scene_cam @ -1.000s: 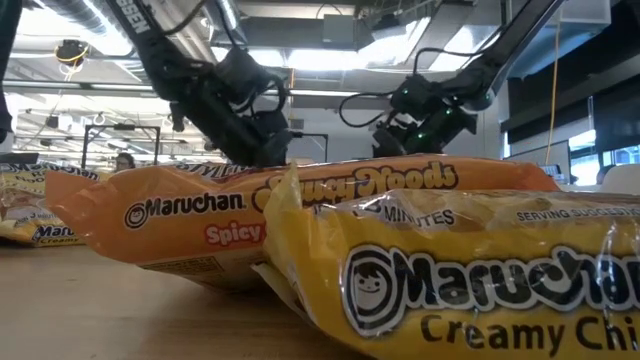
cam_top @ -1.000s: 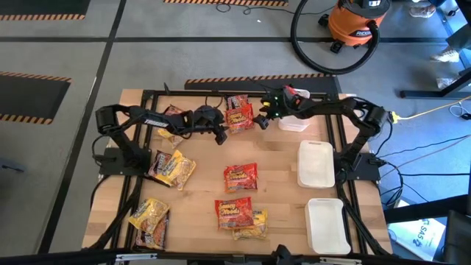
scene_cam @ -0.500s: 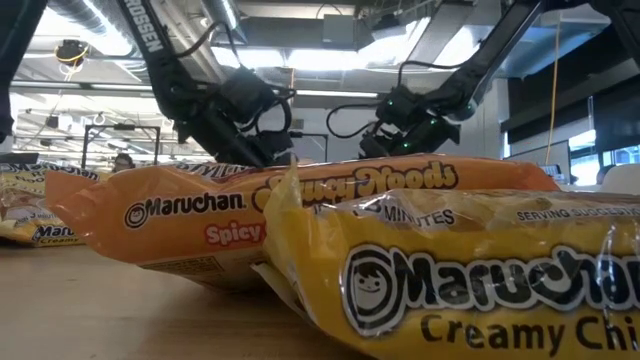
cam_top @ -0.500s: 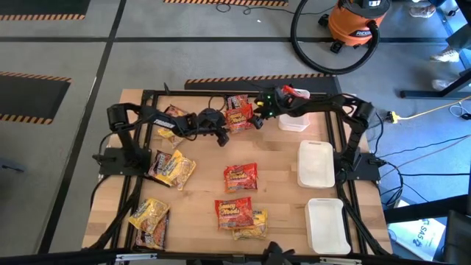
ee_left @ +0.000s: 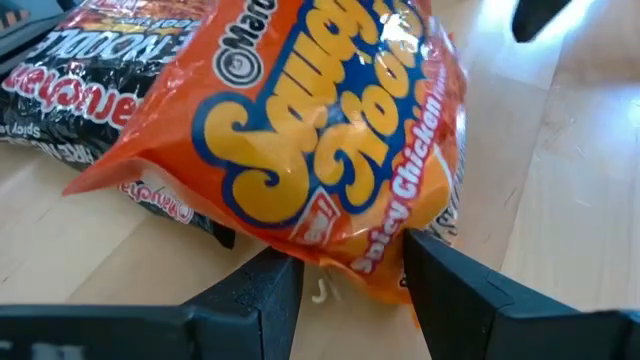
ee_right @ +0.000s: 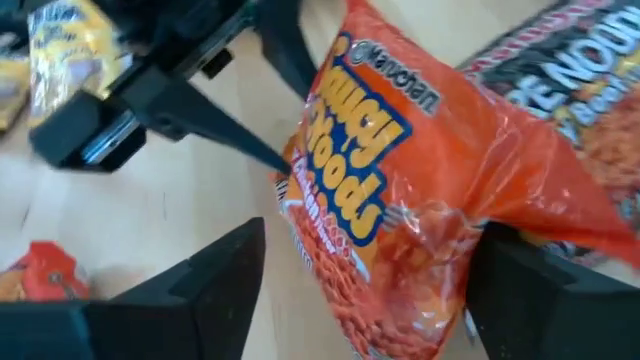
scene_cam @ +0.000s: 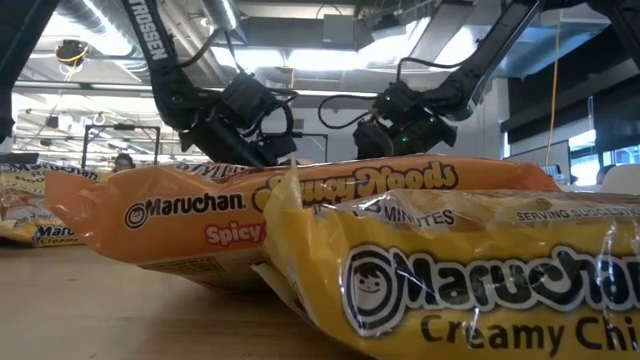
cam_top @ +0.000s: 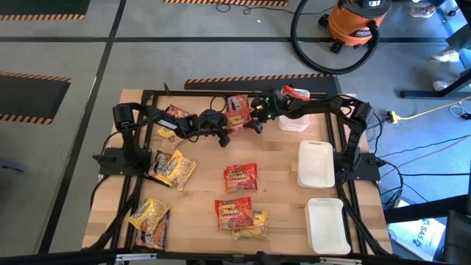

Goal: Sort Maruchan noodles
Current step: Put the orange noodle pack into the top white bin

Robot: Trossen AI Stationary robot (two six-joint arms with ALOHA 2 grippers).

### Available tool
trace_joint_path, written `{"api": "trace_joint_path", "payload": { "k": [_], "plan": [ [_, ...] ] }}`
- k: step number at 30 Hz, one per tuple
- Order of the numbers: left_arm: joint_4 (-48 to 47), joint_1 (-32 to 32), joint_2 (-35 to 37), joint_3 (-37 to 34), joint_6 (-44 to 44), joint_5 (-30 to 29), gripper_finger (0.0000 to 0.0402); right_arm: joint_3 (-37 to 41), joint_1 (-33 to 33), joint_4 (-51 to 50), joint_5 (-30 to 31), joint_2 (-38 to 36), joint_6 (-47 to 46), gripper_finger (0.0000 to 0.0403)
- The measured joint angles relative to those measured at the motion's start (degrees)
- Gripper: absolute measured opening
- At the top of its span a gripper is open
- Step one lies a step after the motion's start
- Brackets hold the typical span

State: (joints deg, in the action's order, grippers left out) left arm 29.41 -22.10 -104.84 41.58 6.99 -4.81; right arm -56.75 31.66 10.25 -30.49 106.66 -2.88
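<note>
Maruchan noodles lie scattered over the table [cam_top: 280, 158]. At its far middle, an orange packet [cam_top: 237, 118] rests partly on a dark packet [ee_left: 75, 75]. The left end effector [ee_left: 345, 265] is part open around the orange packet's edge; the right end effector [ee_right: 365, 265] straddles it with fingers spread, seemingly not yet gripping. 3 white trays [cam_top: 316, 163] sit right.

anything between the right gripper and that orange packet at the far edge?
Nothing visible. The right gripper is open, fingers either side of the orange packet. The left gripper is part open at the same packet's opposite edge.
</note>
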Motion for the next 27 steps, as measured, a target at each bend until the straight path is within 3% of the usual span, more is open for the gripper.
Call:
{"api": "trace_joint_path", "payload": {
  "k": [11,22,27],
  "plan": [
    [0.44,2.74,0.53,-0.07,-2.96,-0.74,0.0165,0.07,-1.73,0.14,2.79,-0.10,3.36,0.0193],
    [0.25,3.44,0.59,-0.07,-4.62,-1.71,0.0165,0.07,-1.75,-0.14,2.97,-0.10,3.42,0.0039],
    [-0.01,3.42,0.65,-0.01,-4.67,-2.09,0.0165,0.07,-1.85,-0.62,3.95,-0.84,4.52,0.0014]
  ]
}}
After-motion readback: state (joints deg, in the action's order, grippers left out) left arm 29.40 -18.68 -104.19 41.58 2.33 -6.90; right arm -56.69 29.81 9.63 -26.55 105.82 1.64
